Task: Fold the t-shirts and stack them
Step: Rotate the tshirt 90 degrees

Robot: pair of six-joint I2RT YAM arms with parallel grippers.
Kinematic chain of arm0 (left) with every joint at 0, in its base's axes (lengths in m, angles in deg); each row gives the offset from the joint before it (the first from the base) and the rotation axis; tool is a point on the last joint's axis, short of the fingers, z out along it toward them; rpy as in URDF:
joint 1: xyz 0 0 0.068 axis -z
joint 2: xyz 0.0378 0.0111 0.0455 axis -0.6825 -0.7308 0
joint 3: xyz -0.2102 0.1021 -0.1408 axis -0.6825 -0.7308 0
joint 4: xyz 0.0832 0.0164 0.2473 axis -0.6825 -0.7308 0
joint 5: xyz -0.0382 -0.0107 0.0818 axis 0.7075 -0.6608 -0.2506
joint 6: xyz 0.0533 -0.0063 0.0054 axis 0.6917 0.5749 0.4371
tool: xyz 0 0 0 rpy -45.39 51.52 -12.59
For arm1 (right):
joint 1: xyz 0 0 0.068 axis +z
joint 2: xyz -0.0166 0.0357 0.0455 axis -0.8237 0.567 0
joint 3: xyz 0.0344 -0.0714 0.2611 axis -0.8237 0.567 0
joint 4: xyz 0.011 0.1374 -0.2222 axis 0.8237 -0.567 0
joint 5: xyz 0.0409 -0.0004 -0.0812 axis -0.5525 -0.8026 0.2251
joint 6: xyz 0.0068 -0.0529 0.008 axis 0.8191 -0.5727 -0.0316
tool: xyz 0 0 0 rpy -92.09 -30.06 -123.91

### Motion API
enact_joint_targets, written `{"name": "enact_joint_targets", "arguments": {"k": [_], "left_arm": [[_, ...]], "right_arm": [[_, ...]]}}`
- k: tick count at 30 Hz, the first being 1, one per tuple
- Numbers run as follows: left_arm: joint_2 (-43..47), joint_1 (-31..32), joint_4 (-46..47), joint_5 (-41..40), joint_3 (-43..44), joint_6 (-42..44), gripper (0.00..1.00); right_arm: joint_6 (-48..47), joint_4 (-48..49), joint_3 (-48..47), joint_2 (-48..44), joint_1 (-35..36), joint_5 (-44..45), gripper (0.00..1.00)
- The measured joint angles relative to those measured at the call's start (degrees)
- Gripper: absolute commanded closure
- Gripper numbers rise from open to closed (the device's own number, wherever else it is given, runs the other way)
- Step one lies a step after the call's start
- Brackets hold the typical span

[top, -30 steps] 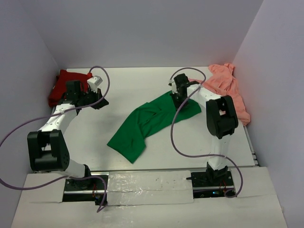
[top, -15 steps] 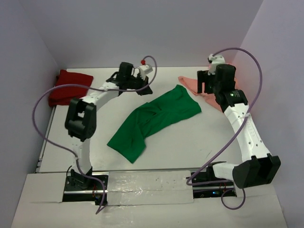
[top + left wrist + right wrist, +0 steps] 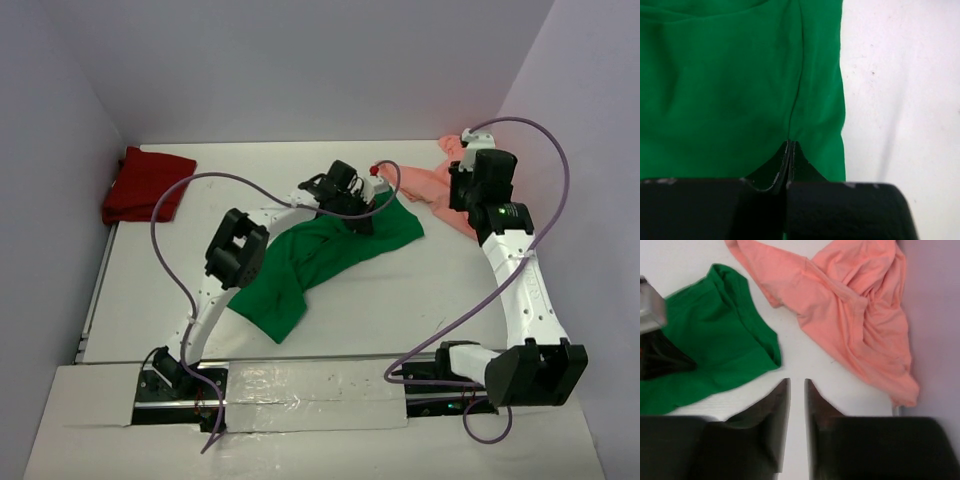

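One green t-shirt (image 3: 330,250), one red t-shirt (image 3: 145,185), one pink t-shirt (image 3: 425,185).

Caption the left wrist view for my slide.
Left jaws pinch a crease in the bright green cloth t-shirt on the white table.

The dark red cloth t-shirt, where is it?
In the top view the dark red cloth t-shirt lies in the far left corner, by the wall, apart from the bright green cloth t-shirt.

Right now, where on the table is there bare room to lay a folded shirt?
Bare table lies near right, between the bright green cloth t-shirt and the right arm; also left, between the dark red cloth t-shirt and the left arm. Crowded far right: salmon-pink cloth t-shirt, left gripper and right gripper.
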Motion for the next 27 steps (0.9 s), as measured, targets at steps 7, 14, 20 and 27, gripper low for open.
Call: {"name": "enact_joint_targets", "arguments": {"k": [7, 14, 20, 27], "left_arm": [[-4.07, 3.21, -1.49, -6.75, 5.11, -0.35, 1.0], [-11.06, 4.33, -1.53, -19.08, 17.03, -2.69, 1.0], [-15.82, 3.08, -2.23, -24.46, 24.92, -6.56, 1.0], [-15.8, -3.37, -2.93, -23.3, 24.87, -11.41, 1.0]], "right_arm": [[-0.76, 0.07, 1.49, -3.85, -1.64, -0.87, 0.16], [-0.52, 0.09, 1.55, -8.04, -2.91, -3.04, 0.16], [0.31, 0.04, 1.55, -9.88, -4.98, -5.53, 0.16], [1.14, 0.02, 1.53, -12.83, -6.56, -8.55, 0.16]]}}
